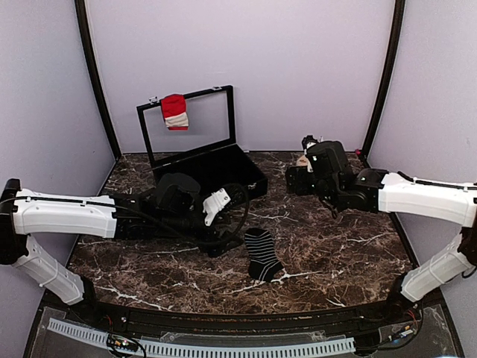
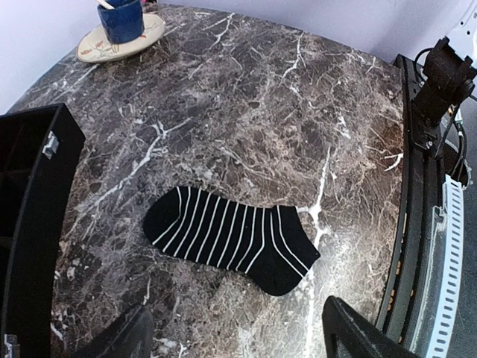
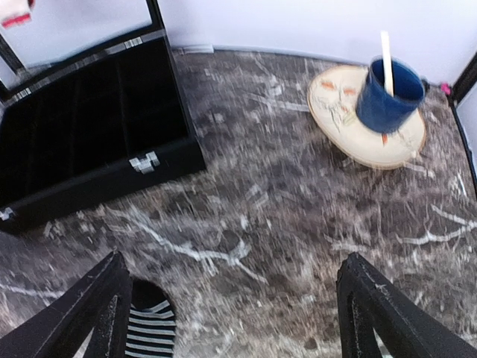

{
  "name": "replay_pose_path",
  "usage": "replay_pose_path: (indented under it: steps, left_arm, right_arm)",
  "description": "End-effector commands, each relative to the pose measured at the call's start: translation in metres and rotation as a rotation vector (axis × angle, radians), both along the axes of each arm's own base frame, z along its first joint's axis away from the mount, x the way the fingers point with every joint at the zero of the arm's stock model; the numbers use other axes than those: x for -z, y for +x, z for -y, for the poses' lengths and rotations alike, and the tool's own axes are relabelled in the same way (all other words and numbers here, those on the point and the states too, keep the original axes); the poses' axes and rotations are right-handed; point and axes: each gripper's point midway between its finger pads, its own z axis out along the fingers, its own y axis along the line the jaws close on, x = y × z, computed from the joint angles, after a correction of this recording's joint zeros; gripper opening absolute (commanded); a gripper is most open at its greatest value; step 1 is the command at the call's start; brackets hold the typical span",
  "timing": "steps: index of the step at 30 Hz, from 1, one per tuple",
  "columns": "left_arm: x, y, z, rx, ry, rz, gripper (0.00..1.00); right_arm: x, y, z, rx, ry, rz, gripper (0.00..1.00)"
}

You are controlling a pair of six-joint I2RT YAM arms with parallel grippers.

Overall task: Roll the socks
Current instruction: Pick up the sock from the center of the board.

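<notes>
A red sock (image 1: 174, 112) with white bands hangs over the top edge of the black case's raised lid (image 1: 186, 97); a sliver of it shows in the right wrist view (image 3: 16, 18). A black sock with white stripes (image 1: 262, 253) lies flat on the marble table, also in the left wrist view (image 2: 231, 239) and partly in the right wrist view (image 3: 149, 332). My left gripper (image 1: 229, 230) (image 2: 238, 332) is open and empty, well above the table just short of the striped sock. My right gripper (image 1: 294, 179) (image 3: 235, 298) is open and empty above the table's right half.
The open black case (image 1: 212, 168) (image 2: 30, 209) (image 3: 82, 142) stands at the back centre, right behind my left arm. A blue cup (image 3: 387, 93) (image 2: 121, 19) with a stick stands on a plate (image 3: 339, 119) at the back right. The table's front rail (image 2: 417, 224) runs close by.
</notes>
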Motion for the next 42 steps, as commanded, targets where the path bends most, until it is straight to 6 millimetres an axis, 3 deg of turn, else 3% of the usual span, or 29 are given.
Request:
replay_pose_path:
  steps: [1, 13, 20, 27, 32, 36, 42]
  left_arm:
    - [0.023, -0.020, 0.013, 0.089, 0.046, -0.043, 0.80]
    - [0.066, -0.046, 0.072, 0.167, 0.200, 0.002, 0.71]
    - [0.076, -0.046, 0.107, 0.128, 0.283, 0.179, 0.64]
    - [0.086, -0.048, 0.093, 0.136, 0.292, 0.256, 0.63]
    - [0.097, -0.045, 0.073, 0.120, 0.296, 0.312, 0.62]
    - [0.107, -0.046, 0.063, 0.116, 0.311, 0.307, 0.61]
    - [0.107, -0.050, 0.068, 0.158, 0.294, 0.324, 0.61]
  right_arm:
    - [0.040, -0.021, 0.020, 0.038, -0.022, -0.142, 0.88]
    - [0.084, -0.070, 0.051, 0.038, 0.049, -0.279, 0.86]
    - [0.095, -0.086, 0.065, 0.021, 0.069, -0.269, 0.81]
    - [0.083, -0.091, 0.079, 0.093, 0.136, -0.253, 0.77]
    - [0.082, -0.093, 0.077, 0.118, 0.144, -0.285, 0.75]
    - [0.070, -0.093, 0.076, 0.129, 0.157, -0.267, 0.75]
    - [0.068, -0.092, 0.072, 0.121, 0.141, -0.268, 0.74]
